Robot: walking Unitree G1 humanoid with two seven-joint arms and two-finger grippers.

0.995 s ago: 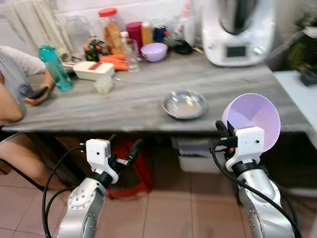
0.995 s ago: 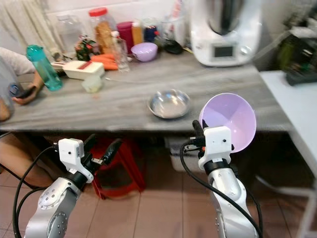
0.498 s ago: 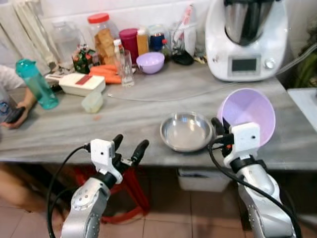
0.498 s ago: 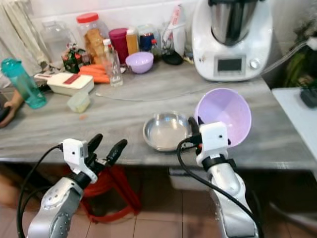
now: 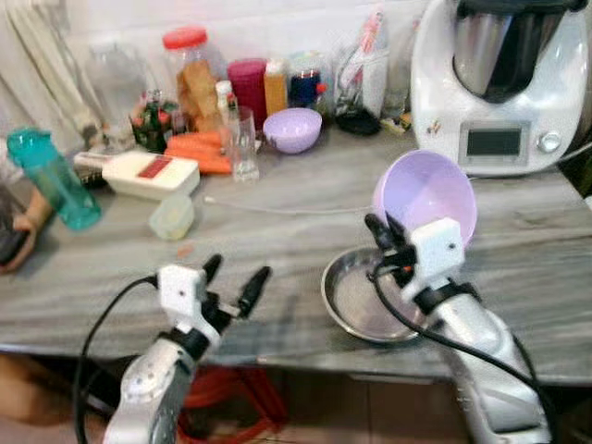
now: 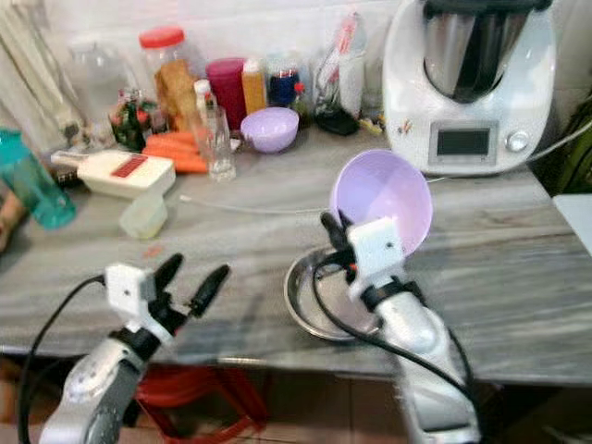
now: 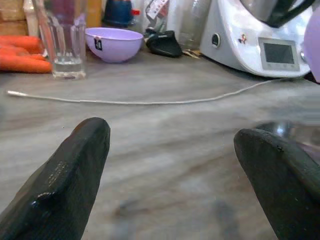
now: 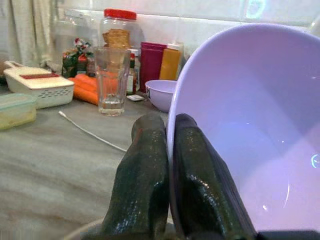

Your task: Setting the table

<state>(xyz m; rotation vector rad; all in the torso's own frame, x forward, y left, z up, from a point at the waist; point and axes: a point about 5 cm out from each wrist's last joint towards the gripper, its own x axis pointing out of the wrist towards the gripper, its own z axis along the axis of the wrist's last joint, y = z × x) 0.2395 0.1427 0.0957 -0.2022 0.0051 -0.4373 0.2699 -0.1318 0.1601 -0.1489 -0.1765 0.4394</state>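
Glossy lilac bowl (image 5: pixel 427 194), tilted on edge

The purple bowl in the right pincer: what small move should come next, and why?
Probably lower and level the purple bowl onto bare counter beside the steel dish. The right pincer pinches its rim, holding it tilted above that dish.

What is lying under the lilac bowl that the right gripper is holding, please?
A steel dish lies on the counter beneath the lilac bowl; the right gripper and its arm cover the dish's right side.
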